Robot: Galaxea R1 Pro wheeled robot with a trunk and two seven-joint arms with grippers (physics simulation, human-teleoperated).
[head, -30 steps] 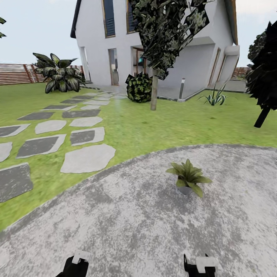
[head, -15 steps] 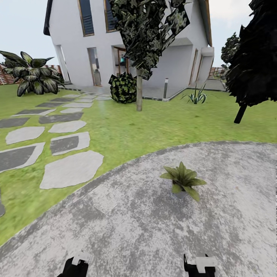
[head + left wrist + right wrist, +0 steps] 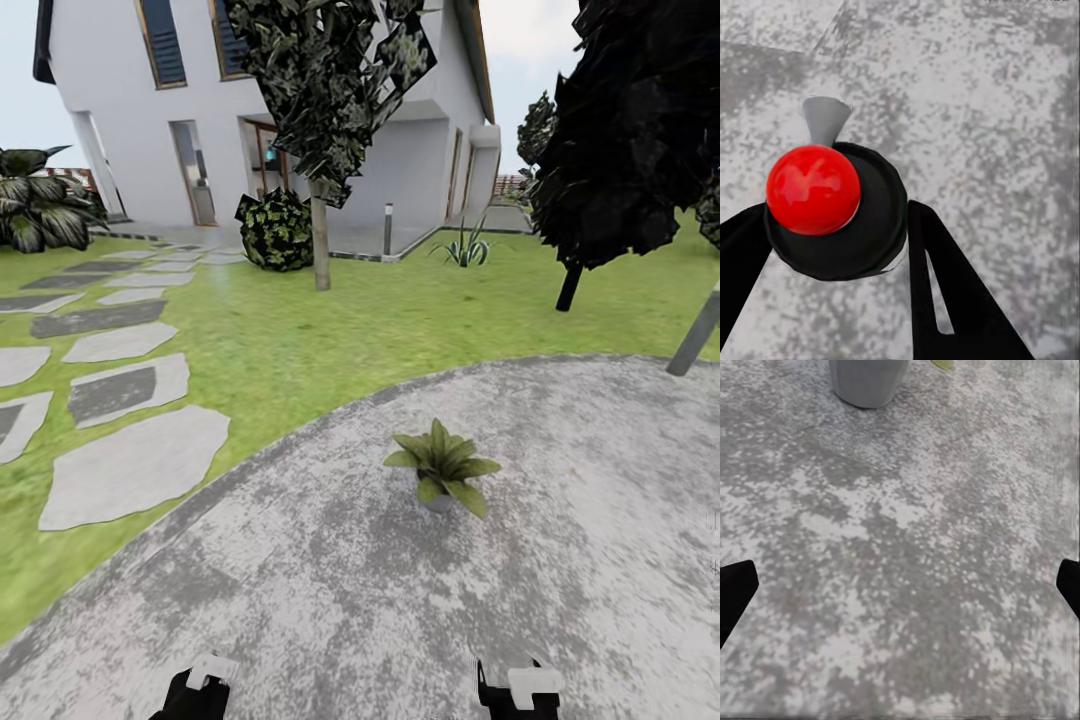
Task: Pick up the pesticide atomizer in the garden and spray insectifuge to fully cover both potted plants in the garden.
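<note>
One potted plant (image 3: 440, 465), a low rosette of broad green leaves in a grey pot, stands on the round grey paving (image 3: 300, 580) ahead of me, slightly right of centre. Its grey pot (image 3: 868, 379) sits just ahead of my right gripper (image 3: 904, 577), whose fingers are spread wide over bare paving. My left gripper (image 3: 836, 210) is closed around the pesticide atomizer, with a red ball on a black disc (image 3: 814, 189) at its top. Both grippers, left (image 3: 200, 690) and right (image 3: 520, 690), hang low at the near edge of the head view. The pesticide atomizer is in the left wrist view.
Lawn (image 3: 350, 330) rings the paving, with stepping stones (image 3: 130, 465) to the left. A white house (image 3: 300, 120), a thin tree (image 3: 320, 240), a round bush (image 3: 275, 230) and a dark tree (image 3: 620, 150) stand beyond. A grey post (image 3: 695, 335) leans at the right.
The whole head view has slid left, so the camera has turned right. The grey post has come in at the right. Both grippers hold the same pose.
</note>
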